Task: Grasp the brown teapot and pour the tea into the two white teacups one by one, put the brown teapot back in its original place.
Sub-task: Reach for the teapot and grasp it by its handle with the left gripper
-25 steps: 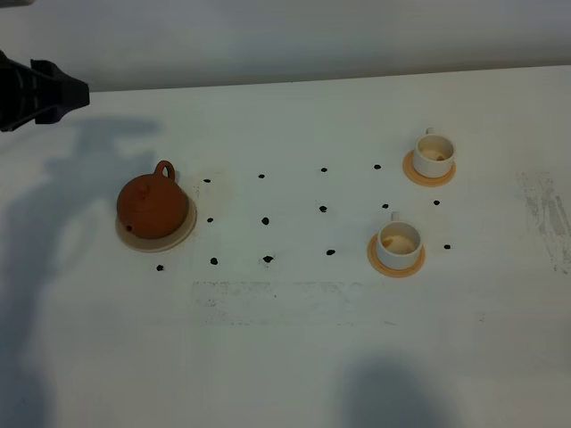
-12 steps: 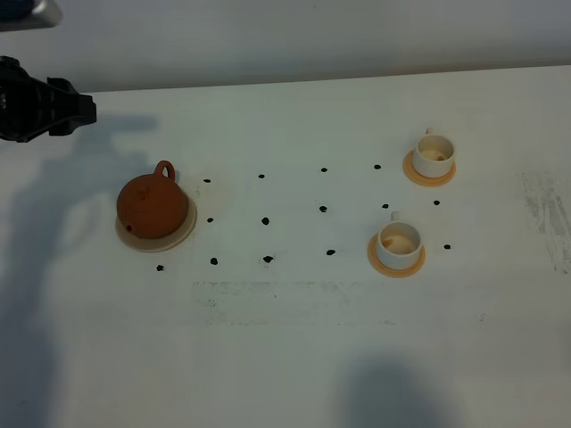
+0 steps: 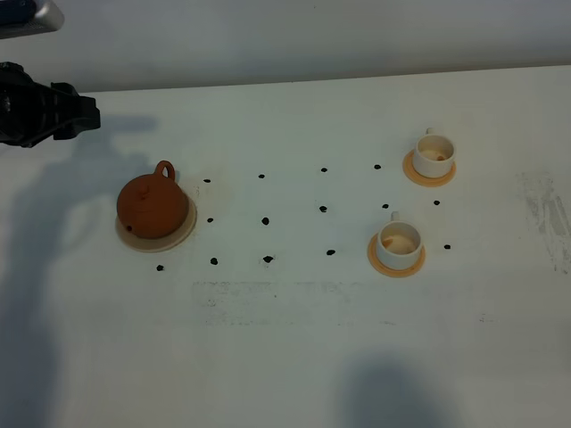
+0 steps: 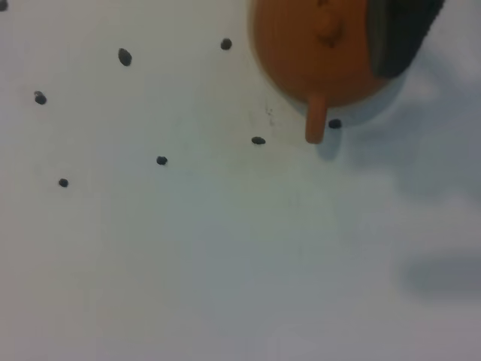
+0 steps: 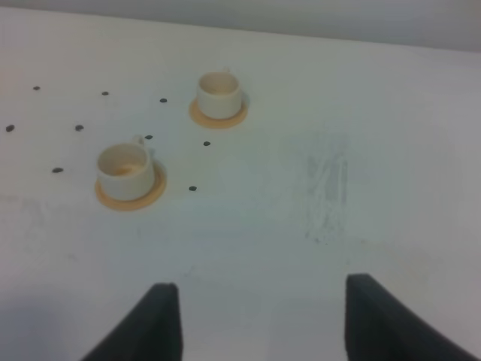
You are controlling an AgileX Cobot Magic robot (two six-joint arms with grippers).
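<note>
The brown teapot point(image 3: 152, 205) stands on the cream-beige coaster point(image 3: 184, 233) at the table's left, handle toward the back. It also shows in the left wrist view point(image 4: 308, 53). My left gripper point(image 3: 87, 116) hovers behind and left of the teapot, apart from it and empty. Only one dark finger point(image 4: 398, 34) shows in the wrist view, off to the side, so the jaws look open. The two white teacups, far point(image 3: 434, 155) and near point(image 3: 399, 240), sit on orange saucers at the right. They also show in the right wrist view, far point(image 5: 219, 94) and near point(image 5: 125, 171). My right gripper point(image 5: 263, 320) is open and empty, well short of them.
Small black dots point(image 3: 266, 220) mark a grid on the white table between teapot and cups. A scuffed patch point(image 3: 549, 214) lies near the right edge. The back wall point(image 3: 294, 36) runs behind the table.
My left gripper has moved forward and slightly right, closer to the teapot. The teapot and cups have not moved.
</note>
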